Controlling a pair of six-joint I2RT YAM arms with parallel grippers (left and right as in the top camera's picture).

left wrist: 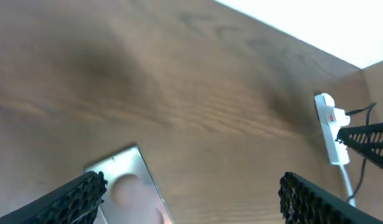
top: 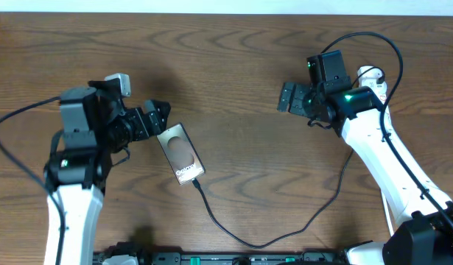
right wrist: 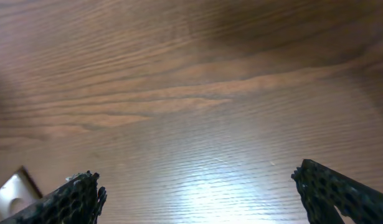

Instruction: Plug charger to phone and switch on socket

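Two grippers, both spread wide and empty. The long thin black charger cable (top: 204, 199) looks seated in the small flat silver phone (top: 180, 151), which lies at eight o'clock of table centre beside my left gripper (top: 158, 118). I judge the switch comes next: my right gripper (top: 289, 98) must reach the narrow white power strip (top: 370, 73) at two o'clock.

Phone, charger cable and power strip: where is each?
phone (top: 181, 154), overhead view, its oval picture.
charger cable (top: 259, 245), overhead view, its sagging middle.
power strip (left wrist: 333, 134), left wrist view, its white face.
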